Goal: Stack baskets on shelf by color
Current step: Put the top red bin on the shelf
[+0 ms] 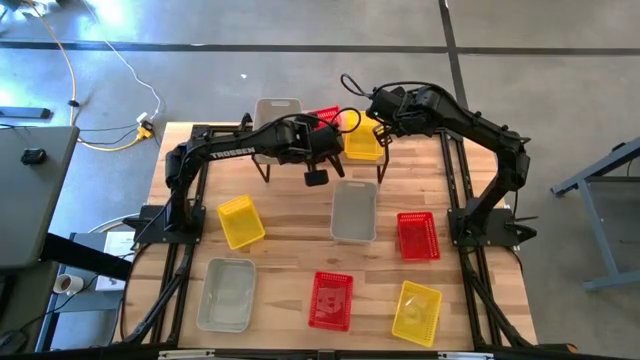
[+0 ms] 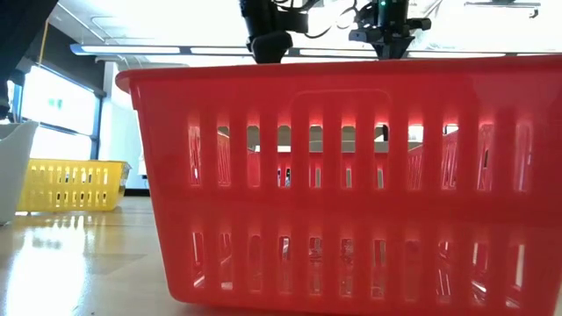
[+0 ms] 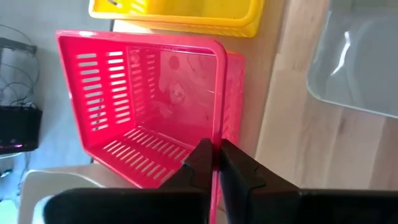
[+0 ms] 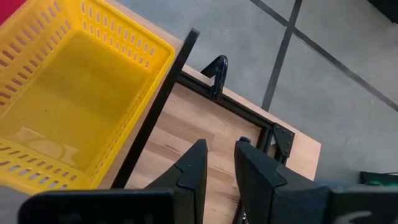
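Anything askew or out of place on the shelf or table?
Nothing damaged or spilled. The left end effector is shut on the rim of a red basket on the shelf. Loose baskets on the table lie at mixed angles, e.g. a skewed yellow basket.

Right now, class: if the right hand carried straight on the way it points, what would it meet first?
Probably the bare wooden tabletop beside the shelf's black edge. The right hand points past the yellow basket, not into it. Depth is unclear.
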Robot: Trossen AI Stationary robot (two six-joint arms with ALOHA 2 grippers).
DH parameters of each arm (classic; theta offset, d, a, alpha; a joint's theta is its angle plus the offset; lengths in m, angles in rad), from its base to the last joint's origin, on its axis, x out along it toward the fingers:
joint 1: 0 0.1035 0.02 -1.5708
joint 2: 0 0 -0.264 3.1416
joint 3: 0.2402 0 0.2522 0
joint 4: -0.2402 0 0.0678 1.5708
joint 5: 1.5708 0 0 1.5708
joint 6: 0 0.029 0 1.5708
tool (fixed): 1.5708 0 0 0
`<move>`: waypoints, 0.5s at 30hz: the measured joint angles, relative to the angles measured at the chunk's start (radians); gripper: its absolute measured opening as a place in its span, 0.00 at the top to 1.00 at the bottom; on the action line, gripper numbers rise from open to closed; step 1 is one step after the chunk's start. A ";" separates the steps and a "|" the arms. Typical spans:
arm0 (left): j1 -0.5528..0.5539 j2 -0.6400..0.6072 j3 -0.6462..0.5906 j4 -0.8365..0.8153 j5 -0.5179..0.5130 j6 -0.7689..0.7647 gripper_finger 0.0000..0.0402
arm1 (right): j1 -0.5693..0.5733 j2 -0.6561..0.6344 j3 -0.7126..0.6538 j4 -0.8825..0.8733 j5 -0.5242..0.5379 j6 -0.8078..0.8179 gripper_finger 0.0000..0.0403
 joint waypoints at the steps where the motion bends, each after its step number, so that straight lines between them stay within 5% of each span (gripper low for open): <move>1: 0.000 0.000 0.000 0.000 0.003 0.000 0.97 | 0.000 0.000 0.000 0.000 0.000 0.000 0.83; 15: 0.000 0.000 0.000 0.000 0.006 0.000 0.90 | 0.000 0.000 0.000 0.000 0.000 0.000 0.83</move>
